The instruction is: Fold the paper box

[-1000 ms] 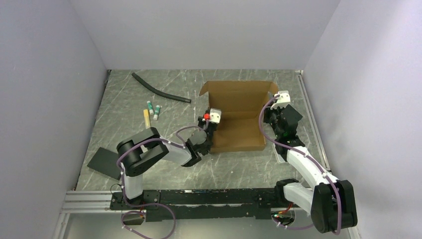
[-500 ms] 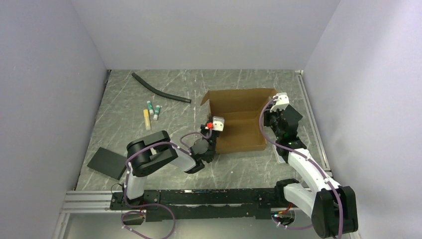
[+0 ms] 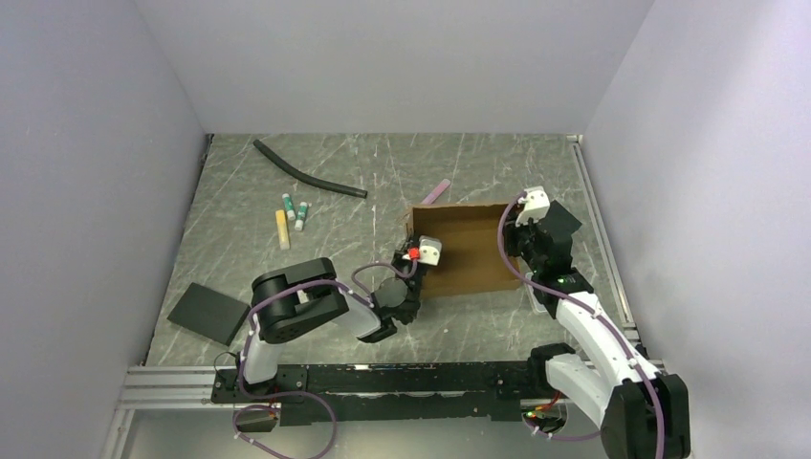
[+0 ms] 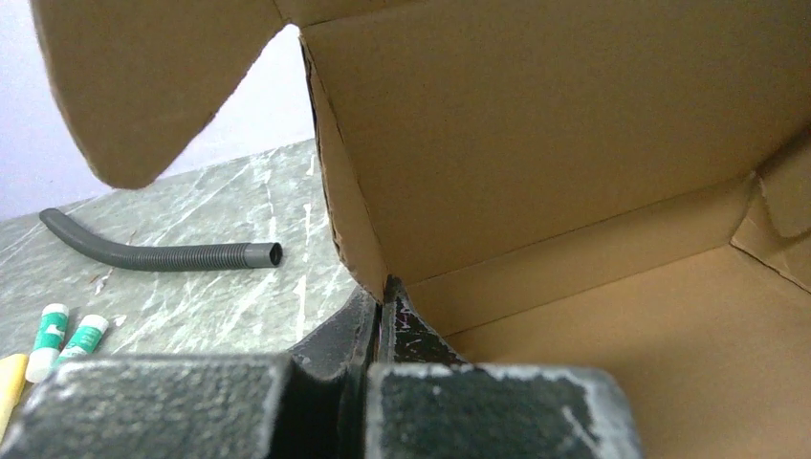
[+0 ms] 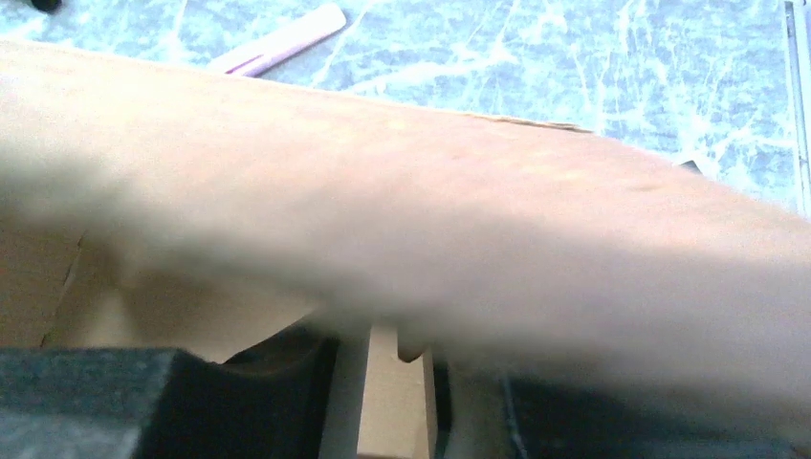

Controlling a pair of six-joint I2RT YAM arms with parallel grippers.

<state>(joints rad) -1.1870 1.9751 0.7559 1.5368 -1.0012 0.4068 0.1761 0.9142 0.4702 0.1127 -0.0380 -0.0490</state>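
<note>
The paper box (image 3: 469, 253) is brown cardboard standing right of the table's middle, its big lid panel leaning over the tray. My left gripper (image 3: 418, 258) is at the box's left wall. In the left wrist view it (image 4: 383, 292) is shut on that wall's near edge, and the box's inside (image 4: 574, 172) fills the right. My right gripper (image 3: 521, 234) is at the box's right side. In the right wrist view its jaws (image 5: 392, 382) stand slightly apart with a strip of cardboard between them. The blurred lid panel (image 5: 430, 210) passes close above them.
A black corrugated hose (image 3: 306, 172) lies at the back left, with green-and-white tubes (image 3: 295, 212) and a yellow stick (image 3: 282, 229) nearer. A black flat pad (image 3: 208, 313) sits at the near left. A pink pen (image 3: 436, 191) lies just behind the box.
The lid panel has swung forward over the tray, uncovering the pink pen behind. The box and both grippers have shifted toward the near edge. The right jaws have parted a little.
</note>
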